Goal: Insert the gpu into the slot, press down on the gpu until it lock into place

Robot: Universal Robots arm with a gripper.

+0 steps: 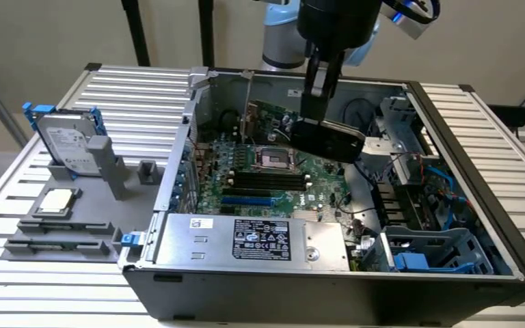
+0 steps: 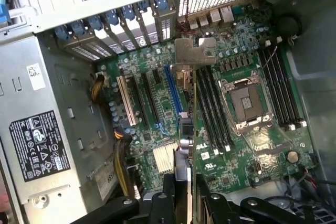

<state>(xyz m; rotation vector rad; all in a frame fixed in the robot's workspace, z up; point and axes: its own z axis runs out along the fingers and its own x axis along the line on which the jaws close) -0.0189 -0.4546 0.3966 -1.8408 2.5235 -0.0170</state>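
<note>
Slatted aluminium table (image 1: 135, 89) carries an open computer case (image 1: 335, 301), lying on its side with the motherboard (image 1: 322, 179) facing up. To the exterior view's left of the case you have a hard drive (image 1: 66, 145) propped upright in a grey stand and a processor chip (image 1: 55, 200) lying on a grey tray.

Your gripper (image 1: 316, 113) reaches down into the case from above and is clamped on the gpu (image 1: 331, 140), pinching the card at its upper edge. The card hangs clear of the board, tilted, with its glossy black cover over the area beside the processor socket (image 1: 276, 158). It is not seated.

The slot (image 1: 247, 202), bright blue, lies on the board between the black memory slots (image 1: 264, 181) and the grey power-supply box (image 1: 253, 239). It is nearer the case's rear wall than the card is, and the two are apart.

From the wrist view you look along the card edge-on. Its silver end bracket (image 2: 194, 51) points toward the row of blue-tabbed rear bays (image 2: 113, 22). The card's line runs at an angle to the blue strip and just to one side of it. Whether the card's lower edge sits directly above the connector you cannot tell from these views.
</note>
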